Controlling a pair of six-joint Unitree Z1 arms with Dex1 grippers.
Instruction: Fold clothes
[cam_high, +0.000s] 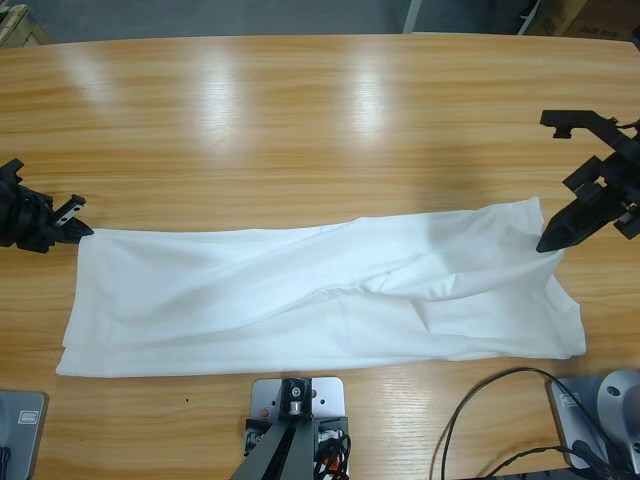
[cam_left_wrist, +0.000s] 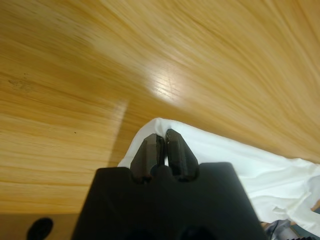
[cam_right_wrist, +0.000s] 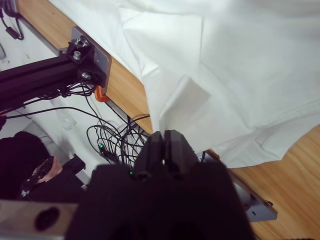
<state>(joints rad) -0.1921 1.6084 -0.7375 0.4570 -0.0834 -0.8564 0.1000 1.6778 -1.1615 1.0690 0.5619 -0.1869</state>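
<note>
The white T-shirt (cam_high: 300, 300) lies folded lengthwise into a long strip across the near half of the table, creased in the middle. My left gripper (cam_high: 82, 230) sits at the strip's far left corner. In the left wrist view its jaws (cam_left_wrist: 164, 142) are pressed together over the edge of the shirt (cam_left_wrist: 225, 155). My right gripper (cam_high: 550, 242) is at the far right corner. In the right wrist view its jaws (cam_right_wrist: 164, 140) are shut on a pinched fold of the shirt (cam_right_wrist: 240, 60), which rises from their tips.
The bare wooden table (cam_high: 300, 120) stretches beyond the shirt to its far edge. Black cables (cam_high: 480, 420) trail over the near right corner. More cables (cam_right_wrist: 110, 135) hang below the table's near edge in the right wrist view.
</note>
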